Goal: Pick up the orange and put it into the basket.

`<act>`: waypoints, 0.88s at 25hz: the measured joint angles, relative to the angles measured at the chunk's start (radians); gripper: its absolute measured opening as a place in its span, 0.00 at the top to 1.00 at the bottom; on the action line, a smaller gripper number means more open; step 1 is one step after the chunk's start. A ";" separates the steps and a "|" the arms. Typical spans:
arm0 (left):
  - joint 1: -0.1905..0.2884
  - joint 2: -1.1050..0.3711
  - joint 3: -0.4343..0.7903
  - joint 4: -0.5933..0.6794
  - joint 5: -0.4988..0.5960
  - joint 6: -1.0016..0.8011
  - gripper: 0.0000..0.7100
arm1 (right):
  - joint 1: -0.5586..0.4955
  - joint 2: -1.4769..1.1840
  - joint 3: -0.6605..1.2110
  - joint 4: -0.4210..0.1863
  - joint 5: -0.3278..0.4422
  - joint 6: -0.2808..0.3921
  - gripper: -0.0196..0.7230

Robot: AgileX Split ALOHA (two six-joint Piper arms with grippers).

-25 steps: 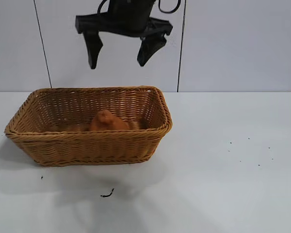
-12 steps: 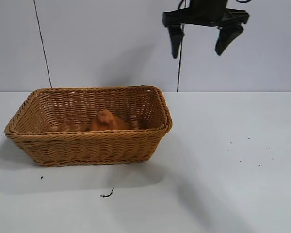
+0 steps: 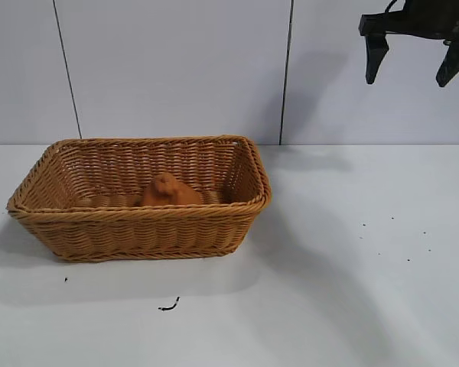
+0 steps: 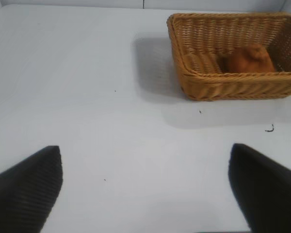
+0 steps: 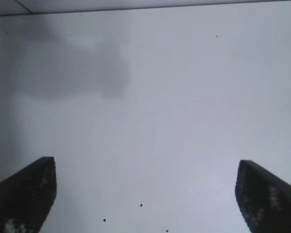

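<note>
The dull-orange knobby orange (image 3: 167, 191) lies inside the tan wicker basket (image 3: 138, 218) at the table's left. Both also show in the left wrist view, the orange (image 4: 250, 59) within the basket (image 4: 177, 48). My right gripper (image 3: 408, 76) hangs open and empty high at the upper right, well away from the basket; its wrist view shows its open fingers (image 5: 145, 165) over bare table. My left gripper (image 4: 145, 155) is open and empty, out of the exterior view, well short of the basket.
A small dark scrap (image 3: 168, 306) lies on the white table in front of the basket. Tiny dark specks (image 3: 390, 237) dot the table's right side. A grey panelled wall stands behind.
My right gripper has swung from above the basket across to the upper right, still open and empty. The orange and basket have not moved.
</note>
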 joint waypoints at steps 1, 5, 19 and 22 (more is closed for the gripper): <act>0.000 0.000 0.000 0.000 0.000 0.000 0.06 | -0.003 0.001 0.002 0.001 0.000 0.000 0.04; 0.000 0.000 0.000 0.000 0.000 0.000 0.06 | -0.004 -0.048 0.062 0.001 -0.001 -0.001 0.04; 0.000 0.000 0.000 0.000 -0.001 0.000 0.06 | -0.004 -0.626 0.816 0.005 -0.001 -0.023 0.04; 0.000 0.000 0.000 0.000 -0.001 0.000 0.06 | -0.004 -0.795 0.981 0.008 -0.001 -0.023 0.04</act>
